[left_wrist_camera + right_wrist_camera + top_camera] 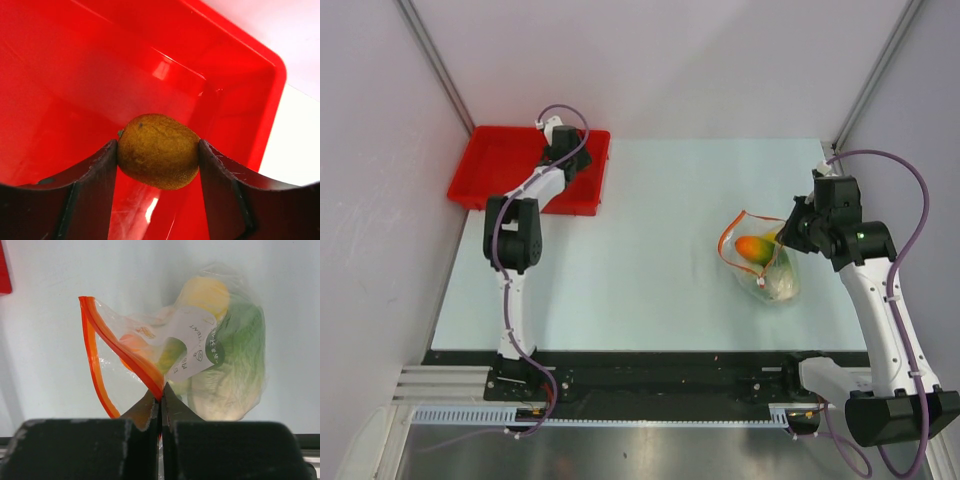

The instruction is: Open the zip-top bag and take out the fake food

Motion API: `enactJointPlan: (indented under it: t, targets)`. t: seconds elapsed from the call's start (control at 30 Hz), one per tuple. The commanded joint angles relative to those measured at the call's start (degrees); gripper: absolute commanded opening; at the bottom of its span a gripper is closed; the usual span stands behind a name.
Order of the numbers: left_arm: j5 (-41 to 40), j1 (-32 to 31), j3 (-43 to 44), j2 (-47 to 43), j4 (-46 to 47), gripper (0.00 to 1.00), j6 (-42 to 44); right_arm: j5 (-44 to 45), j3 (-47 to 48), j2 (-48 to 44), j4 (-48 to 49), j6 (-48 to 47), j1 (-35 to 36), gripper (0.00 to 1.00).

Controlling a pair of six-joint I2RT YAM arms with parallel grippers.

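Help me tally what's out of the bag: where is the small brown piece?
The small brown piece is pinched in the left gripper, over the red tray at the far left corner of the table, as the left wrist view shows.

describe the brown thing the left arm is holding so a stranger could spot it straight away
Find the red tray at the far left corner of the table; the left tool hangs over it. Pinched between its fingers is the brown piece, a small fuzzy-looking oval. It is the only food in view outside the clear zip-top bag on the right.
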Motion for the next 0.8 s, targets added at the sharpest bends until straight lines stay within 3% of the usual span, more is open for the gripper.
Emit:
enactJointPlan:
  t: [0.0, 0.2, 0.33, 0.43, 0.6, 0.73, 0.77]
  targets:
    - [0.06, 0.01, 4.95, 2.60, 0.15, 0.28, -4.08, -1.34, 3.22, -0.85, 1.49, 1.25, -0.40, 0.00]
    - [4.02, 0.27, 7.42, 5.08, -2.84, 0.53, -6.45, -1.69, 3.31, -1.03, 1.58, 1.07, -0.40, 0.00]
    - [4.28, 0.27, 9.61, 5.16, -5.56, 0.91, -3.21, -3.27, 3.22, -0.85, 1.32, 1.86, -0.31, 0.00]
    - [3.32, 0.27, 11.37, 2.81, -9.61, 0.96, -0.13, -3.28, 3.22, -1.20, 0.97, 1.60, -0.13, 0.00]
    - [3.75, 0.01, 5.85, -7.73, -13.29, 0.97, 2.16, -1.79, 3.31, -2.35, -0.17, -0.15, -0.22, 0.00]
    - [10.94, -2.53, -7.05, -22.14, -12.35, 0.85, 2.51, -1.16, 3.22, -1.91, -0.79, -1.30, -0.13, 0.00]
    - [14.09, -4.37, -11.00, -25.91, -7.46, 0.82, 2.60, -1.25, 3.22, -1.82, -0.88, -1.56, -0.22, 0.00]
